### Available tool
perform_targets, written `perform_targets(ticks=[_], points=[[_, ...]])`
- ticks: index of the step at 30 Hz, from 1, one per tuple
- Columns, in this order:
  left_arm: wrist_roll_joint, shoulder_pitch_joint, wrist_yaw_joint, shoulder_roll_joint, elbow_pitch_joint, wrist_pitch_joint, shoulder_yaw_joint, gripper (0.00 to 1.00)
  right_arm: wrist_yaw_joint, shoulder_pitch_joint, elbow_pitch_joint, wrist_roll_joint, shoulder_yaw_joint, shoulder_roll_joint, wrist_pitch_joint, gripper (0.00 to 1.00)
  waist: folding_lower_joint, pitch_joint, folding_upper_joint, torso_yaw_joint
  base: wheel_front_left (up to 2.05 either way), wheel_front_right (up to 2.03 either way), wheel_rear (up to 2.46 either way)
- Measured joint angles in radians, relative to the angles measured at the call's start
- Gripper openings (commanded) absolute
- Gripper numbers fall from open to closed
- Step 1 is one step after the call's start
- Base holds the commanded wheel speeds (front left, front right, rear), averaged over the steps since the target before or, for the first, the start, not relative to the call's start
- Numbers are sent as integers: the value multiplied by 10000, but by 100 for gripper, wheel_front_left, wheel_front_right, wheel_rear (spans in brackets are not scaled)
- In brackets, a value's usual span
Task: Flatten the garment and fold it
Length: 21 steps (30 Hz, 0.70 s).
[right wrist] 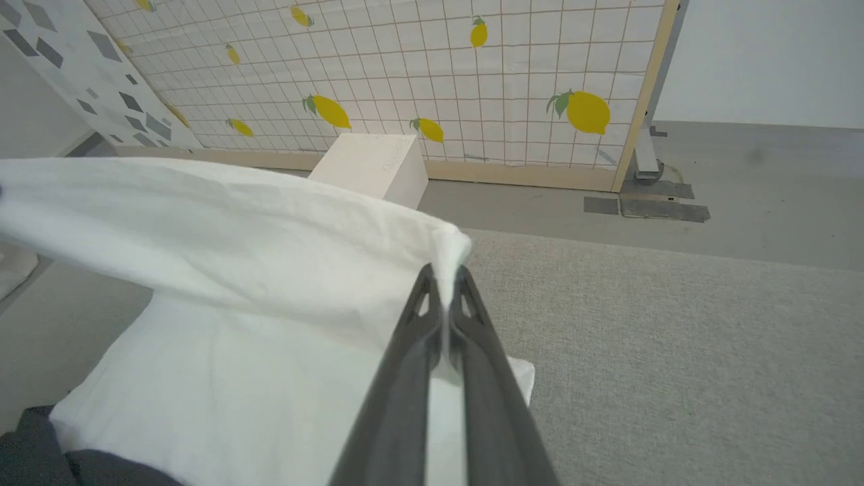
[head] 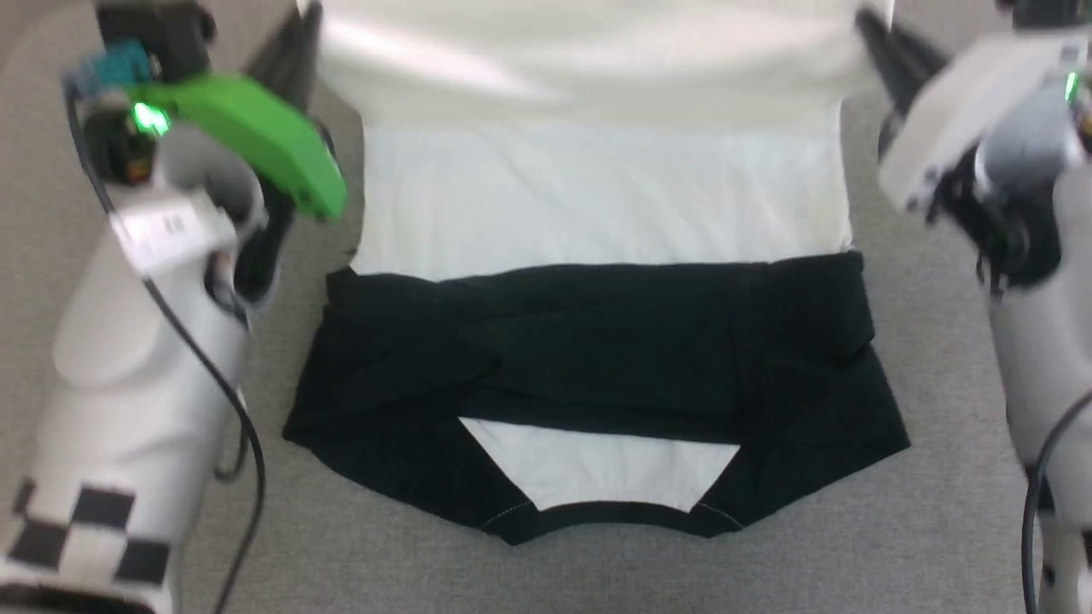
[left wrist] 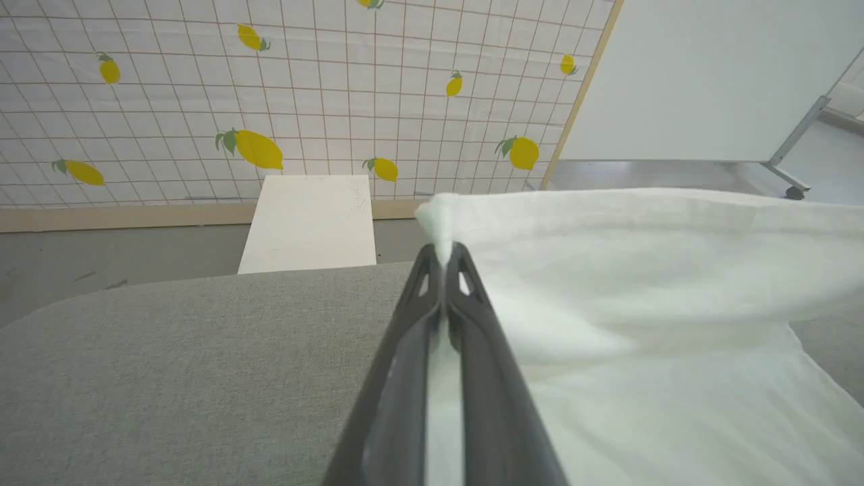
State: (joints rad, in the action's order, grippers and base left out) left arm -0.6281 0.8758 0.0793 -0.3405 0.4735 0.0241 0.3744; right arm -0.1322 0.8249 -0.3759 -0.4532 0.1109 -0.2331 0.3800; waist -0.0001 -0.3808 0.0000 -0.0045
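Both left gripper [left wrist: 443, 253] and right gripper [right wrist: 445, 275] clamp garment [head: 597, 196], jaws closed.

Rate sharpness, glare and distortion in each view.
Head view: soft throughout; raised white edge of the garment nearly washed out. Left wrist view: left gripper crisp at its fingers' tips, wall lines bowed. Right wrist view: right gripper equally crisp, wall grid curved, no glare.
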Motion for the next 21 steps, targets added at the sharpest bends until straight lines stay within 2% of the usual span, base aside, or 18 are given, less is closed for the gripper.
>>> perform_targets(ticks=[2, 10, 16, 21], points=[[-146, -728, -31, -54, -487, -77, -17, 0, 0, -748, 364, -290, -159, -19, 209, 0, 0, 399, 0, 17, 0, 0, 0], [-780, -3840, -711, -155, -2222, -96, -182, 0, 0, -3351, 1488, -865, -1212, 230, 765, 0, -1, 1772, 0, 48, 0, 0, 0], [-1034, -5537, -1243, -194, -3260, -203, -337, 0, 0, -4816, 2111, -940, -1812, 633, 974, 0, 0, 2344, 0, 82, 0, 0, 0], [-1396, -6847, -1511, -163, -3662, -165, -301, 0, 0, -6022, 2487, -951, -2199, 1060, 1231, 0, 0, 2622, 0, 133, 0, 0, 0]])
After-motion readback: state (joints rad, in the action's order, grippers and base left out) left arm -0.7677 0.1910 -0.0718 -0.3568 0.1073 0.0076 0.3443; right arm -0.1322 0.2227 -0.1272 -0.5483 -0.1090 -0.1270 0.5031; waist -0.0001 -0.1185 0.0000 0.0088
